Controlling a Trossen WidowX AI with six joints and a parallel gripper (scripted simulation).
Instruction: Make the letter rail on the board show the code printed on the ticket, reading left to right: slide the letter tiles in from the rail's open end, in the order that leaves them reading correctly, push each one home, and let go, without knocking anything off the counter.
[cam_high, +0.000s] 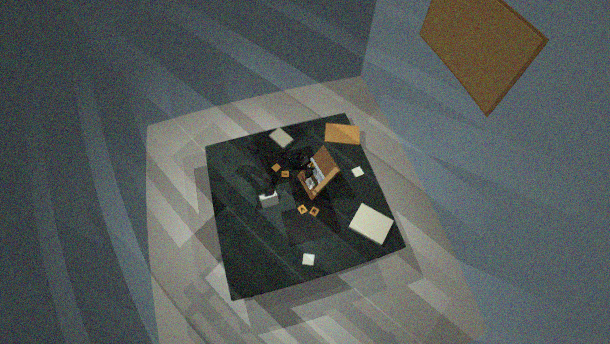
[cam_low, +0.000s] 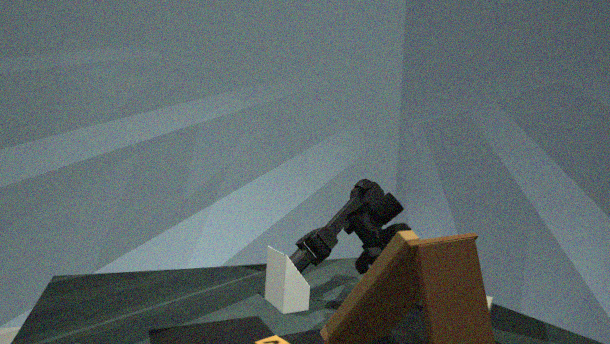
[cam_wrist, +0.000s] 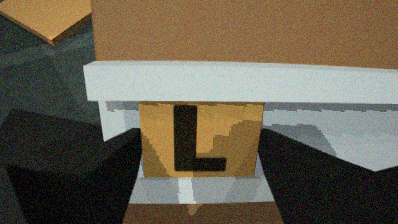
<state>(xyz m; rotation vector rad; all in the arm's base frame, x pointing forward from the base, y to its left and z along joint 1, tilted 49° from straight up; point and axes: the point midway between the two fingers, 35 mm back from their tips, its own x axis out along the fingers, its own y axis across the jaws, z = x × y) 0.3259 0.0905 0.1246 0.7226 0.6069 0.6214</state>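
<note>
My gripper (cam_wrist: 200, 137) is shut on the L tile (cam_wrist: 160, 130), with one black finger at each side. The L reads upright. The tile lies within the pale rail (cam_wrist: 225, 82) (cam_high: 318, 171) near its left end, between the upper lip and the lower edge. The rail to its right shows no tile in the wrist view. The sloped brown board (cam_high: 325, 160) (cam_wrist: 225, 35) (cam_low: 380, 280) carries the rail. Loose orange tiles (cam_high: 285, 174) (cam_high: 302, 209) lie on the counter. The fingertips are hidden in the exterior view. No ticket print is legible.
A grey-white wedge block (cam_high: 269, 199) (cam_low: 285, 285) stands left of the board. An orange slab (cam_high: 342, 133) (cam_wrist: 50, 17) lies behind the board. A large cream slab (cam_high: 371, 223) lies near the right edge. Small white squares (cam_high: 357, 171) (cam_high: 308, 259) and a pale slab (cam_high: 281, 137) lie around.
</note>
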